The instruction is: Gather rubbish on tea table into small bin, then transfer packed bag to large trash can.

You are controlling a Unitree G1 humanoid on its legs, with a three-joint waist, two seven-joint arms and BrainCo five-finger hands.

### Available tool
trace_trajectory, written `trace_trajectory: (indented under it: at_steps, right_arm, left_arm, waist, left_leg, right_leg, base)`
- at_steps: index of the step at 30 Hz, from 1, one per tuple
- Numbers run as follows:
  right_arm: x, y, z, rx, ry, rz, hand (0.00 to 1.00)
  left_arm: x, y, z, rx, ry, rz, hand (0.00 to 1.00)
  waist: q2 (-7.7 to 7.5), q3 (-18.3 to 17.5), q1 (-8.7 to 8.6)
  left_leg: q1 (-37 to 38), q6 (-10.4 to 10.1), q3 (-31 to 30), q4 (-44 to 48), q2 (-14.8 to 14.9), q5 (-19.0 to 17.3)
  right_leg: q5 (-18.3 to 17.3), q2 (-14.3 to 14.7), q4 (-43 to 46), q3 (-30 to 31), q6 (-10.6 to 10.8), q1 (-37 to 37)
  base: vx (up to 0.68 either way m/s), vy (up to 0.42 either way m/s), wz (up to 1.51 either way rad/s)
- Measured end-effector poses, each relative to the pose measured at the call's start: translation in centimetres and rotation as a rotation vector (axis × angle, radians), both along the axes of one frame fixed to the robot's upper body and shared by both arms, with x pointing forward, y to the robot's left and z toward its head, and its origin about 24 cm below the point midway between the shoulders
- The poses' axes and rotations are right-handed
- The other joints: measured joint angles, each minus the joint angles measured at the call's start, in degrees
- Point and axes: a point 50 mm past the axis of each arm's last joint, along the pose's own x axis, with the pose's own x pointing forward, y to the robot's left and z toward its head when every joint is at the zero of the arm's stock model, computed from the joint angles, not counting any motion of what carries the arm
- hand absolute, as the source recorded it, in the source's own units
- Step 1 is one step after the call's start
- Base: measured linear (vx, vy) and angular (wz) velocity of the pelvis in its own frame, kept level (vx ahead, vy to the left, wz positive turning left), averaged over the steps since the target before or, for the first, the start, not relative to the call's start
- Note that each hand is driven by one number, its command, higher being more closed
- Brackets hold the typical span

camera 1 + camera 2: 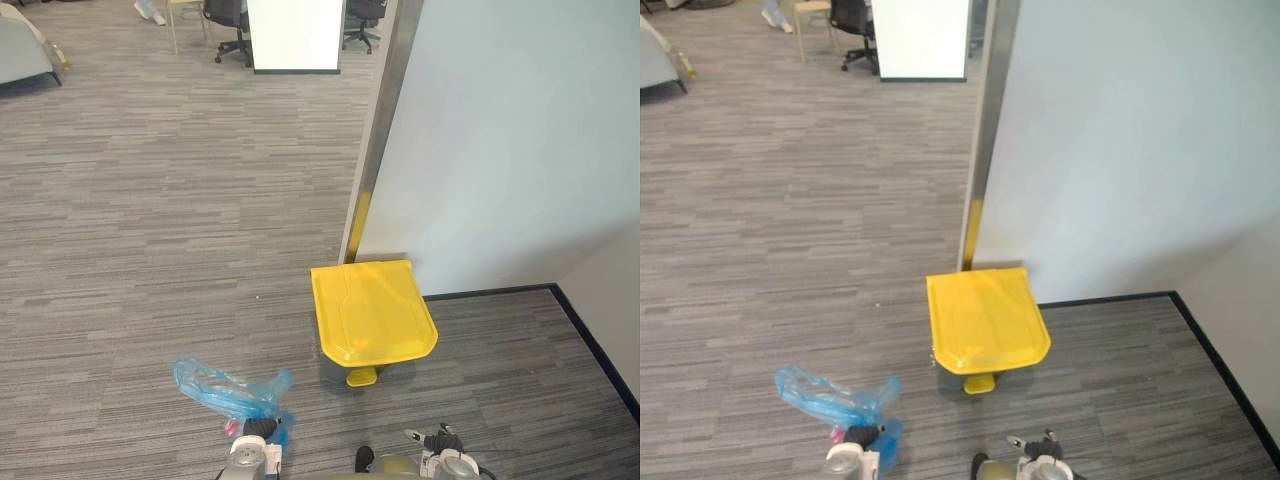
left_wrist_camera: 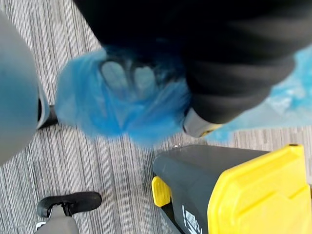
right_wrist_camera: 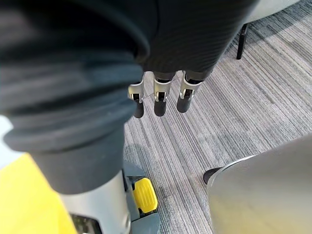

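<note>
A crumpled blue plastic rubbish bag (image 1: 228, 390) bunches over the robot's left hand (image 1: 258, 428), whose grip is veiled by the film but closed on the bag. It sits near a dark grey pedal bin with a closed yellow lid (image 1: 372, 308) on striped grey carpet (image 1: 150, 200); the right hand (image 3: 159, 95) hangs relaxed, holding nothing

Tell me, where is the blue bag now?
The blue bag hangs at the robot's left hand, low on the left in the eye views, just left of the yellow-lidded bin.
</note>
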Motion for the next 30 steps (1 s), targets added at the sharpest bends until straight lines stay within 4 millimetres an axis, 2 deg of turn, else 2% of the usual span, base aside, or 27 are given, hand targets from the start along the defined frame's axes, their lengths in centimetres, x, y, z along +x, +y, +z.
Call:
trace_trajectory:
  at_steps: [4,13,15,16,20,25,30]
  right_arm:
    - [-0.3,-0.4,0.0,-0.006,0.008,-0.006,0.0]
    - [-0.3,-0.4,0.0,-0.01,0.008,-0.004,0.0]
    - [-0.3,-0.4,0.0,-0.012,0.009,-0.003,0.0]
    - [-0.1,0.1,0.0,-0.012,0.006,0.029,0.0]
    - [-0.1,0.1,0.0,-0.012,0.006,0.029,0.0]
    - [-0.3,-0.1,0.0,-0.015,0.013,0.029,0.0]
    - [-0.9,-0.4,-0.3,-0.019,0.037,0.024,0.0]
  left_arm:
    - [-0.2,0.2,0.0,0.005,0.004,0.001,1.0]
    - [-0.5,0.1,-0.2,0.001,0.015,0.0,1.0]
    - [-0.5,0.1,-0.2,0.0,0.014,0.0,1.0]
    - [0.1,-0.6,0.0,-0.015,-0.01,0.0,1.0]
    - [0.1,-0.5,0.0,-0.015,-0.009,0.001,1.0]
    - [-0.4,-0.1,-0.1,-0.016,0.002,0.042,1.0]
    - [-1.1,0.9,-0.3,-0.003,0.019,0.074,1.0]
  waist:
    - [0.6,-0.1,0.0]
    - [0.73,-0.2,0.06]
    - [0.65,-0.3,0.06]
    - [-0.68,-0.4,0.44]
    - [-0.67,-0.5,0.47]
    - [0.07,-2.0,0.52]
    - [0.98,-3.5,1.68]
  left_leg:
    - [0.3,0.1,-0.2,-1.4,-0.6,1.2]
    - [2.0,-0.3,0.1,-4.4,-0.8,2.9]
    - [2.0,-0.3,0.1,-4.4,-0.8,2.9]
    - [0.0,0.4,1.6,0.8,-0.8,0.6]
    - [-0.1,0.4,1.5,0.9,-0.8,0.6]
    - [-1.0,0.5,0.1,-0.5,-0.6,0.7]
    - [-1.0,0.2,0.1,-4.7,-0.6,2.6]
  right_leg:
    - [0.4,-0.1,-0.2,-0.1,-0.2,-0.1]
    - [0.6,0.2,0.0,-0.3,-0.5,-0.2]
    - [0.6,0.1,0.0,-0.3,-0.5,-0.2]
    - [-0.2,-1.1,3.6,1.3,0.1,-2.9]
    - [-0.2,-1.2,3.5,1.3,0.1,-2.9]
    - [0.3,-1.4,0.7,-0.7,0.2,-2.0]
    - [3.4,-0.4,-6.1,-1.5,0.5,0.1]
  base:
    - [-0.06,-0.009,0.02]
    - [-0.03,-0.029,-0.03]
    - [0.0,0.0,0.0]
    - [0.0,0.0,0.0]
    - [0.0,0.0,0.0]
    - [0.01,-0.003,0.17]
    - [0.11,0.016,0.03]
